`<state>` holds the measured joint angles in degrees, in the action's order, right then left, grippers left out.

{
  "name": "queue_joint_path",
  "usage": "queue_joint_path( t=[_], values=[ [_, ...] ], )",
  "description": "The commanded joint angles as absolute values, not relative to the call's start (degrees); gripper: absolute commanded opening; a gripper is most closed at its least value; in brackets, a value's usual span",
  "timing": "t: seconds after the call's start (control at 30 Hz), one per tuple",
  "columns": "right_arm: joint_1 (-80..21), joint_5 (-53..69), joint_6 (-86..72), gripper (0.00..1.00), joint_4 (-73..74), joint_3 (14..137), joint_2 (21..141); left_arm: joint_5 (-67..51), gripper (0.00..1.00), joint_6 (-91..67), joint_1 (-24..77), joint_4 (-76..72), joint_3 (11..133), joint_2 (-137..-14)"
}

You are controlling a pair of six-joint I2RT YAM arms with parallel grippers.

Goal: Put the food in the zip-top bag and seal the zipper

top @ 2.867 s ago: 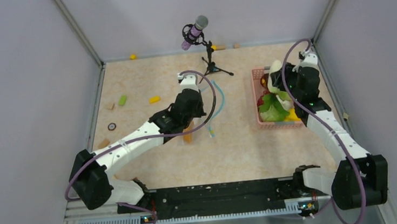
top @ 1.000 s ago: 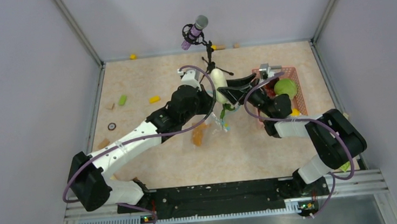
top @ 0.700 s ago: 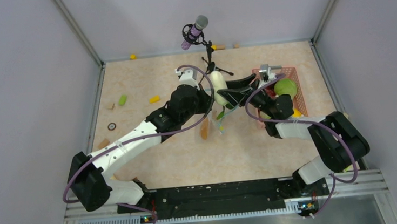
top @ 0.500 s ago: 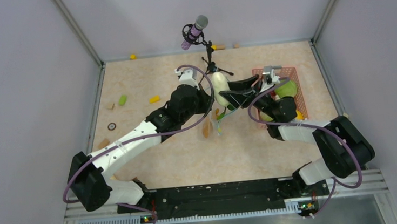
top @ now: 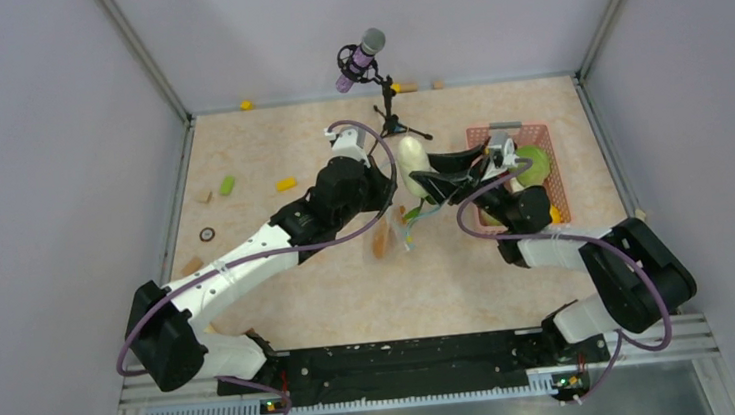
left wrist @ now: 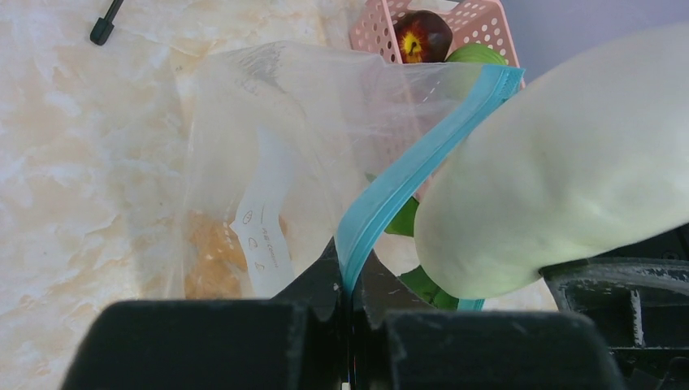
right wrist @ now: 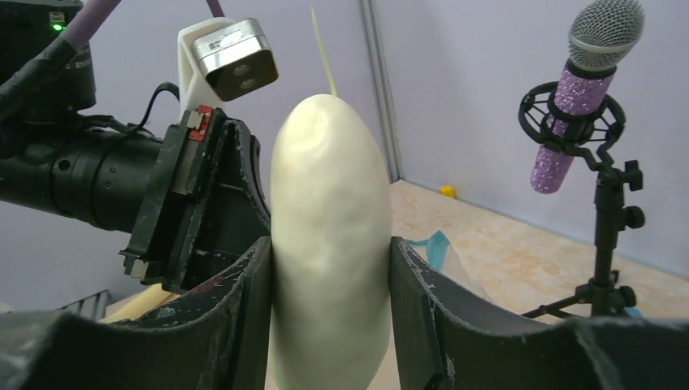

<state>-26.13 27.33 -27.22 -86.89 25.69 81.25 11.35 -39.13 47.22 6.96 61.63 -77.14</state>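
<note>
Zip-top bag (left wrist: pixel 260 138) is held up off the counter (top: pixel 268 146) by its mouth; left claw (left wrist: pixel 349 280) is clamped shut on the zipper (left wrist: pixel 406 175), pinched between the fingertips; mouth is seen gaping beside the strip.

An orange piece (left wrist: pixel 215 252) is seen through the clear plastic at the bag's bottom; a white label patch (left wrist: pixel 264 219) is carried on the bag, with faint hand-drawn marks that cannot be read.

White oblong vegetable (right wrist: pixel 329 211) is gripped upright between the two fingers of the right claw (right wrist: pixel 329 292); it is held at the bag's mouth, just beside the zipper; whether its end is past the mouth cannot be told; green leaves (left wrist: pixel 404 219) are seen just under it.

Pink lattice basket (top: pixel 538 132) is set on the counter right of the bag; a dark red piece (left wrist: pixel 422 34) and pale green cabbage (top: pixel 532 163) are held in it, a yellow-orange piece (top: pixel 553 213) at its near end.

A microphone (top: pixel 360 58) on a stand is placed behind; no brand is legible anywhere.
</note>
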Motion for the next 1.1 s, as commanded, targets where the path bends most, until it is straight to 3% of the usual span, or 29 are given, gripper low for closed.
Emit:
queue_joint_path(
  t=[0.0, 0.33, 0.57, 0.87, 1.07],
  values=[
    [-26.92, 24.18, -22.16, 0.34, -88.23, 25.09, 79.02, 10.42, 0.00, -39.39, 46.85, 4.34, 61.95, -76.36],
    [-28.88, 23.69, -21.08, 0.41, -88.65, 27.27, 81.31, 8.43, 0.00, -38.46, 46.88, 3.69, 62.43, -76.86],
    [-29.18, 24.26, -21.56, 0.65, -85.87, 28.23, 80.42, 8.92, 0.00, -38.36, 46.83, 3.63, 61.79, -76.18],
    [-29.18, 23.74, -22.95, 0.69, -80.58, 28.87, 77.43, 9.32, 0.00, -38.20, 46.76, 3.24, 61.09, -75.67],
    [-29.20, 21.77, -24.84, 0.85, -63.98, 32.38, 70.43, 12.23, 0.00, -37.56, 46.59, 4.88, 61.07, -75.02]
  ],
)
